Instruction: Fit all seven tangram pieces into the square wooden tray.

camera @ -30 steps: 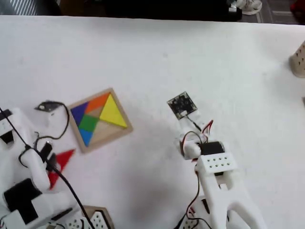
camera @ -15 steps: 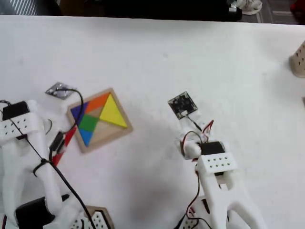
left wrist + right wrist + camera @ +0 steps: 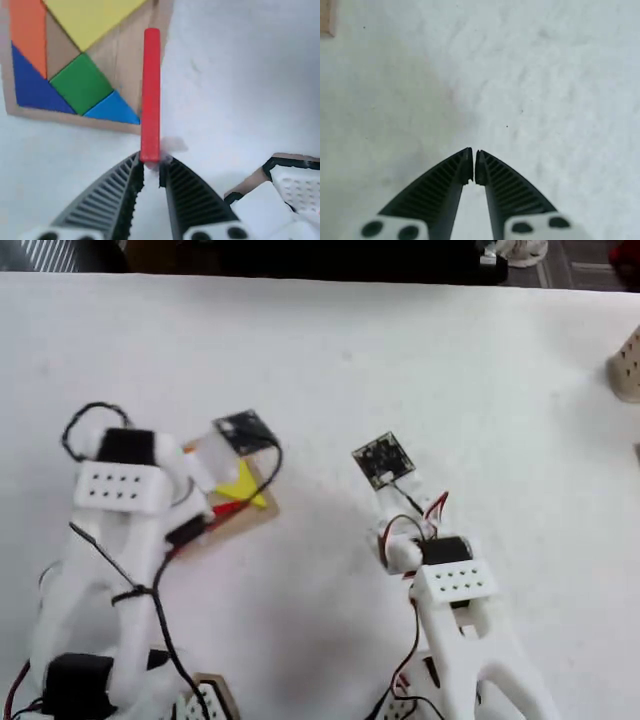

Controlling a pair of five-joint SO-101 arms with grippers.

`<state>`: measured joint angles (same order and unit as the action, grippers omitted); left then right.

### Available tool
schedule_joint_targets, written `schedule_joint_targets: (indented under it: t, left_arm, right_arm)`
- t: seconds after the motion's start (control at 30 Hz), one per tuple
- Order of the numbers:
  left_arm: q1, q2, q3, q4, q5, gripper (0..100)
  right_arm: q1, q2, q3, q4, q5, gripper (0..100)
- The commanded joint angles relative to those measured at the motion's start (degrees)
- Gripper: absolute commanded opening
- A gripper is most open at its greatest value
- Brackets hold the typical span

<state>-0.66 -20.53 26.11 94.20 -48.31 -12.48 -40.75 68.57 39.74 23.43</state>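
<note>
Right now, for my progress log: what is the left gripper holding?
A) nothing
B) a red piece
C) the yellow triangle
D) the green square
B: in the left wrist view the left gripper is shut on the red piece, seen edge-on above the wooden tray.

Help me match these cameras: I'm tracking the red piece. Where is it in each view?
High view: red piece beneath the left arm, beside the yellow triangle, over the wooden tray.
Left wrist view: held edge-on in the left gripper, above the tray's rim.
Right wrist view: white table, with the tray's corner at the edge.
Shared landmark: the wooden tray.
</note>
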Motion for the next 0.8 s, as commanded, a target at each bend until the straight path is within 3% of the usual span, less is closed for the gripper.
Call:
schedule_joint_targets:
  t: [0.0, 0.13, 0.33, 0.57, 0.77]
  left_arm:
    - [7.2, -1.9, -2.5, -4.3, -0.8, 2]
    - [7.7, 0.3, -2.5, -10.9, -1.0, 2]
    - [4.8, 14.7, -4.7, -17.8, -7.6, 2]
    - [0.5, 28.8, -14.2, -17.7, -12.2, 2]
    - [-1.5, 32.2, -19.7, -10.0, -18.7, 2]
  right_arm:
    - [0.5, -0.7, -0.5, -1.0, 0.1, 1.8]
    - [0.5, -0.7, -0.5, -1.0, 0.1, 1.8]
    - [0.4, -0.7, -0.5, -1.0, 0.1, 1.8]
    - [0.1, -0.6, -0.5, -1.0, 0.1, 1.8]
    - [0.0, -0.5, -0.5, -1.1, 0.1, 1.8]
